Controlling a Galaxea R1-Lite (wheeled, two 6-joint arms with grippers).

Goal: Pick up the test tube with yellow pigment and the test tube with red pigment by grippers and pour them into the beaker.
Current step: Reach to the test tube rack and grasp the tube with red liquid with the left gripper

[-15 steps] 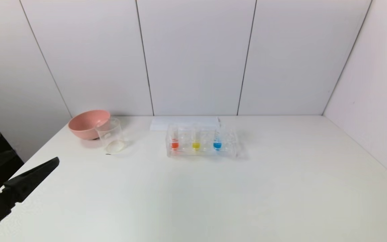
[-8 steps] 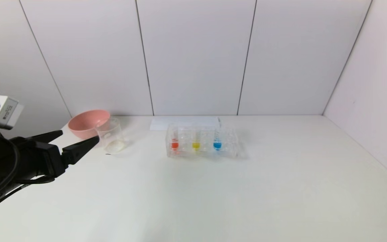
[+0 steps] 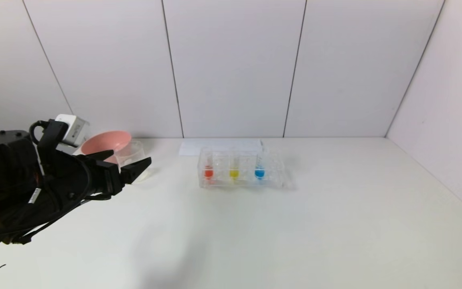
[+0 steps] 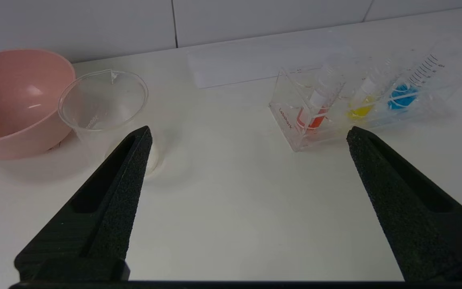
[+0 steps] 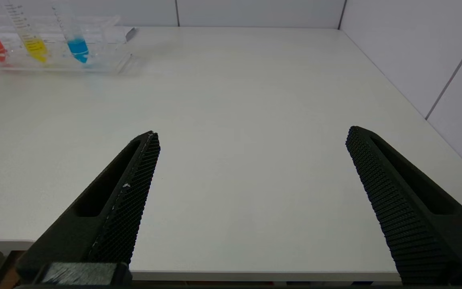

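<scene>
The left gripper (image 3: 128, 160), jaws wide and empty, has advanced over the table's (image 3: 255, 224) left edge toward the rack (image 3: 241, 170); no tube grasped yet. The right gripper (image 5: 251, 136) waits, jaws wide.

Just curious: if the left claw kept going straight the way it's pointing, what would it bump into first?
Probably nothing soon: the open left claw points at bare table between the beaker and the tube rack, though depth is unclear.

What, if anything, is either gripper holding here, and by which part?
Nothing is held. The left gripper and right gripper are both open and empty; all three tubes stand in the rack.
</scene>
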